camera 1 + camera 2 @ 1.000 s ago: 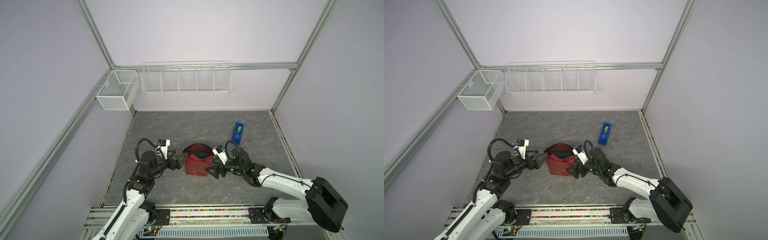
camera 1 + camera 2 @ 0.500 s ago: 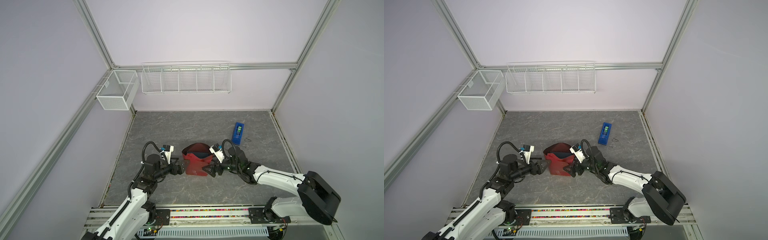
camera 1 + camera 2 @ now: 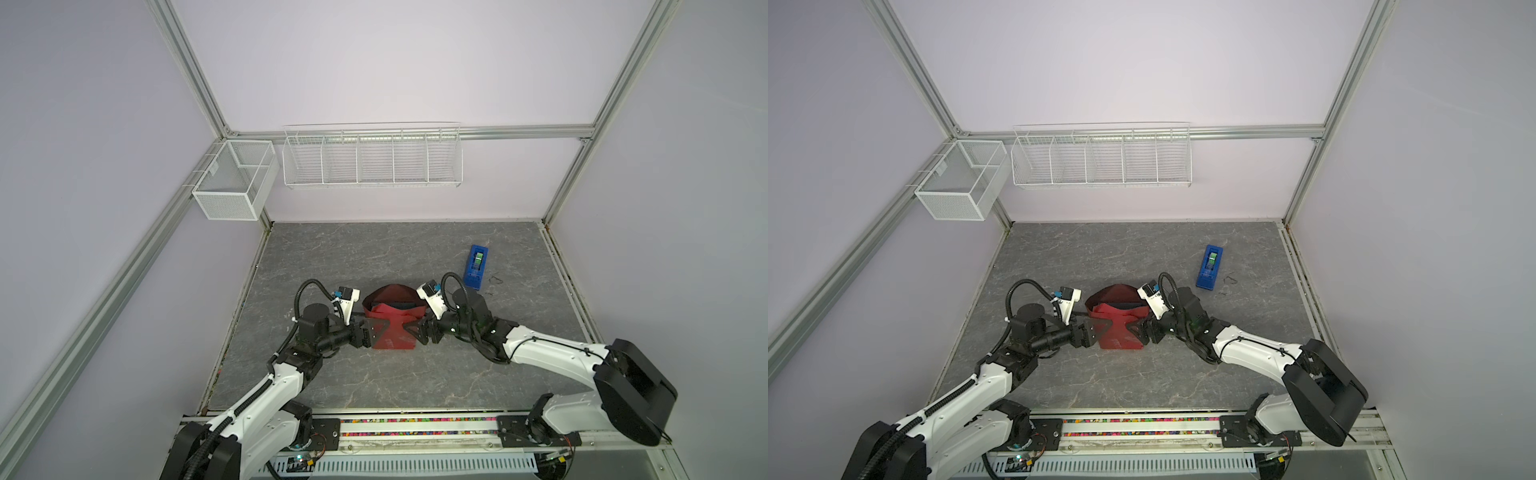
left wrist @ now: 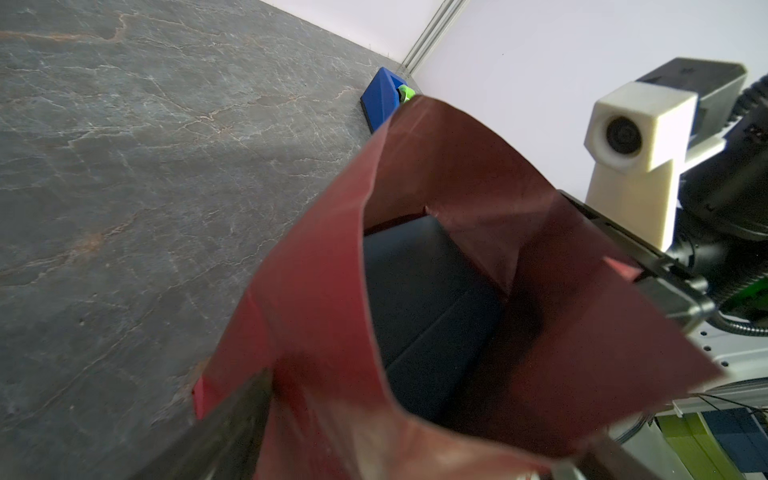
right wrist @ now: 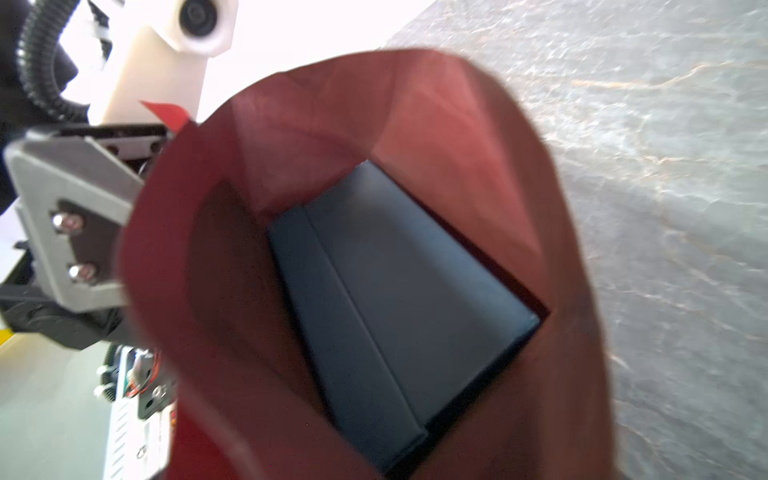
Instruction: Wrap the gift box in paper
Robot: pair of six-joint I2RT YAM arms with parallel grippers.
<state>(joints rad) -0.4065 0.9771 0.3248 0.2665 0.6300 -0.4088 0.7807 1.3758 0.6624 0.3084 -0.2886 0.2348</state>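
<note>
Top views, both: the left gripper [image 3: 371, 330] meets the wrapped bundle from 9 o'clock and the right gripper [image 3: 417, 329] from 3 o'clock. Their black fingers lie against the outer faces of the paper [image 3: 390, 332]. In the left wrist view, blurred dark fingers [image 4: 232, 419] sit far apart with red sheet bulging between them. For both grippers, I cannot tell whether the jaws pinch the paper or only bracket it.

The paper stands at the middle of the table [image 3: 374, 257] as a loose, open-topped pouch. The gift box [image 5: 399, 299], dark navy, sits down inside it, with only its lid and one side showing through the mouth. The far wall of paper arches above the box at 12 o'clock and is not folded down.

Likely trouble, as I judge it:
- Nothing fastens the sheet, so its walls would probably spring open if either gripper lets go.
- An uneven squeeze from the two sides could tilt or slide the box, or crumple and tear the paper along its creases.
- The blue tape dispenser [image 3: 476, 267] lies well apart at 2 o'clock. An arm sent to fetch it would leave its side of the fold unheld.

Other containers:
- A white wire basket [image 3: 372, 183] with dividers hangs on the back wall at 12 o'clock. Nothing shows in its compartments.
- A white mesh bin [image 3: 226, 203] hangs at 10 o'clock. Nothing shows inside it either.
</note>
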